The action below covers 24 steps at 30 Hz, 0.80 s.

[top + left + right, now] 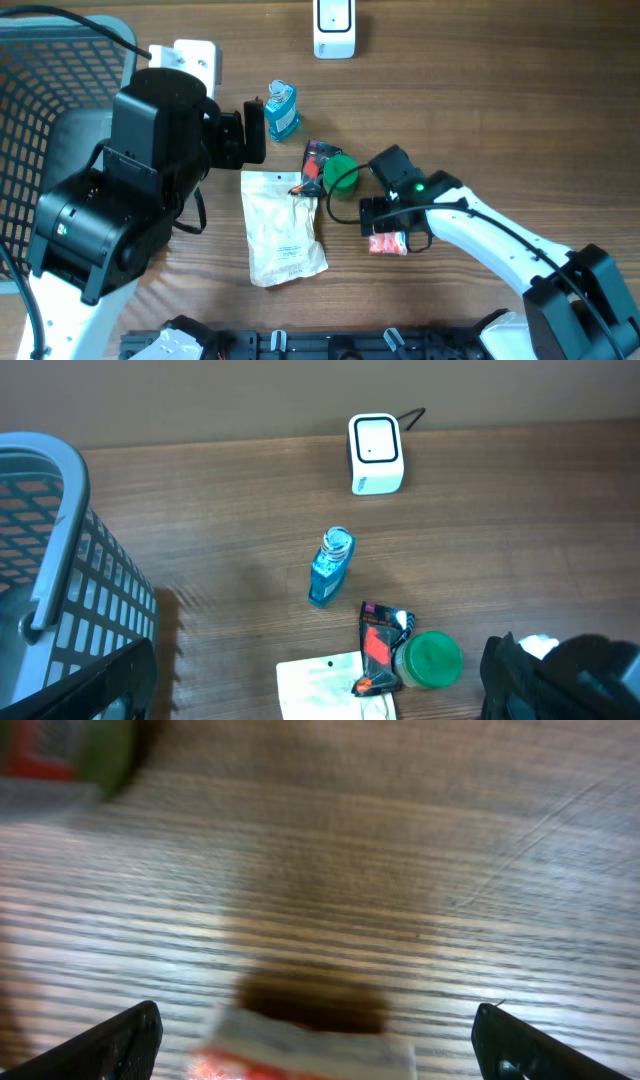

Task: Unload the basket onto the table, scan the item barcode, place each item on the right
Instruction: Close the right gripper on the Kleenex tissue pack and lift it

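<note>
Two grippers are in view, both with jaws spread wide and nothing clamped in either. The right gripper [392, 222] hangs low over a small red-and-white packet [388, 243], which lies flat on the tabletop [500, 110] a little right of centre. In the right wrist view its fingers [125, 1042] stand to either side of that packet, which shows blurred at the near edge, between them but not gripped. I take this packet for the item to scan, and the wide stance for a set-up to close across it. Through the blur I cannot tell whether the fingertips touch the wood, and no barcode can be made out.

The left gripper [252, 133] is on the left, pointing right toward a blue bottle [283, 110] but apart from it. It seems parked clear to leave the other arm room.

The scanner [334, 30] stands at the far edge, well apart from the packet, so the packet would need lifting and carrying far and leftward. Just left of the right gripper lie a green-lidded jar [342, 173], a red-and-black sachet [317, 160] and a white pouch [283, 228]. A plastic basket [40, 90] sits far left.
</note>
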### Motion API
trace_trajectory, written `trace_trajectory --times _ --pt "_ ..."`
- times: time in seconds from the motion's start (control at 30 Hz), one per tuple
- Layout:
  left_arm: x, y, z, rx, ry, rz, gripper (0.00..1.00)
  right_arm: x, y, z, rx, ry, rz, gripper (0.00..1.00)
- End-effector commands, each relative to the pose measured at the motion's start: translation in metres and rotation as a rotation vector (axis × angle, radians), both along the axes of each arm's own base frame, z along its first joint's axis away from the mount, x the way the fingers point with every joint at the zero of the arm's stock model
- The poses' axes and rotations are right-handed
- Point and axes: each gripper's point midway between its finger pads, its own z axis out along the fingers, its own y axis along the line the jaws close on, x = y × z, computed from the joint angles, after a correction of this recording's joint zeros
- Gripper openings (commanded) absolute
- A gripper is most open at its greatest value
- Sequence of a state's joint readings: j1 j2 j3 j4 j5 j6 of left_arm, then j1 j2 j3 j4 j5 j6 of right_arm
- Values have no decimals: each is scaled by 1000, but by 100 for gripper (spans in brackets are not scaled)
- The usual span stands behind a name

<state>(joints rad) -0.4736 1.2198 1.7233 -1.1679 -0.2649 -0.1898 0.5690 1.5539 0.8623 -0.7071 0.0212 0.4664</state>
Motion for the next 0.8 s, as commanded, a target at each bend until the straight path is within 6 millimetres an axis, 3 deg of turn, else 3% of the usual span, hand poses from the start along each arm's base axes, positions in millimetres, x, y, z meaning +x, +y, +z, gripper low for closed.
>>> trace_trajectory --times 0.0,0.07,0.17,0.2,0.23,0.27,0.3,0.33,0.53,0.77 --pt "-3 7 4 -2 -13 24 100 22 8 21 -10 -57 18 100" --pt "-3 7 4 -2 -13 24 100 24 10 29 -8 -60 18 95" --pt "-3 7 4 -2 -13 24 100 26 11 39 -11 -54 16 38" --pt "-3 7 4 -2 -13 24 100 25 11 41 -10 -49 14 27" --pt "-3 7 4 -2 -13 24 100 23 11 41 -9 -39 11 25" --pt "-3 7 4 -2 -13 24 100 21 10 41 -8 -27 -7 30" --pt "-3 7 4 -2 -13 24 100 18 8 40 -13 -12 -31 79" --pt "-3 7 4 -2 -13 24 100 13 5 39 -18 10 -56 100" --pt "-3 7 4 -2 -13 24 100 -13 -4 36 -35 125 -214 100" --pt "-5 7 2 3 -3 25 100 -23 -2 31 -21 165 -310 100"
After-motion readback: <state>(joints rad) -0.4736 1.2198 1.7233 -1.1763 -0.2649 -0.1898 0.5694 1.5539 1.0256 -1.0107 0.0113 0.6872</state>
